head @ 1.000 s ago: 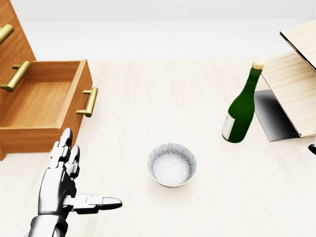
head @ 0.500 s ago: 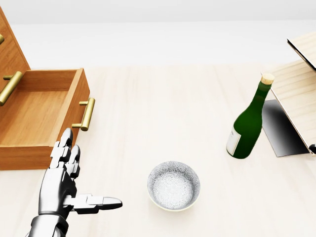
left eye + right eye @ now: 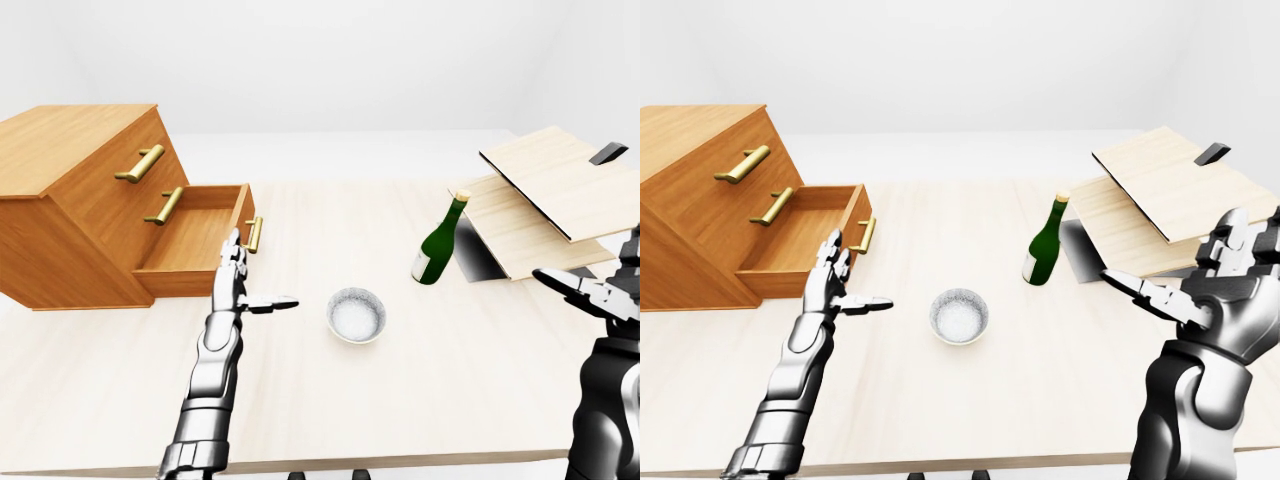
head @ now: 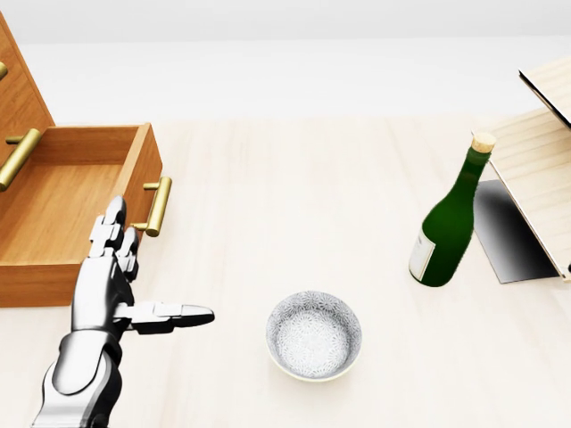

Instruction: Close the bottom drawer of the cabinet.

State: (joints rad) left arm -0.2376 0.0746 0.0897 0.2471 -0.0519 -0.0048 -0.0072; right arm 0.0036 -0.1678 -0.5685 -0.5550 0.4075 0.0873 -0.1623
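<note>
A wooden cabinet (image 3: 80,200) stands at the left of the table. Its bottom drawer (image 4: 71,205) is pulled out, is empty inside, and has a brass handle (image 4: 158,207) on its front. My left hand (image 4: 147,272) is open, fingers pointing up and thumb out to the right. It is just below and left of the handle, in front of the drawer's front panel; I cannot tell if it touches. My right hand (image 3: 1180,262) is open and empty at the far right, away from the cabinet.
A white bowl (image 4: 313,335) sits mid-table to the right of my left hand. A green bottle (image 4: 449,218) stands further right, next to tilted wooden boards (image 4: 535,169). The table's near edge (image 3: 400,462) shows in the eye views.
The camera first shifted, moving the whole picture down. Since then my left hand has risen toward the drawer front and handle. The drawer has not moved.
</note>
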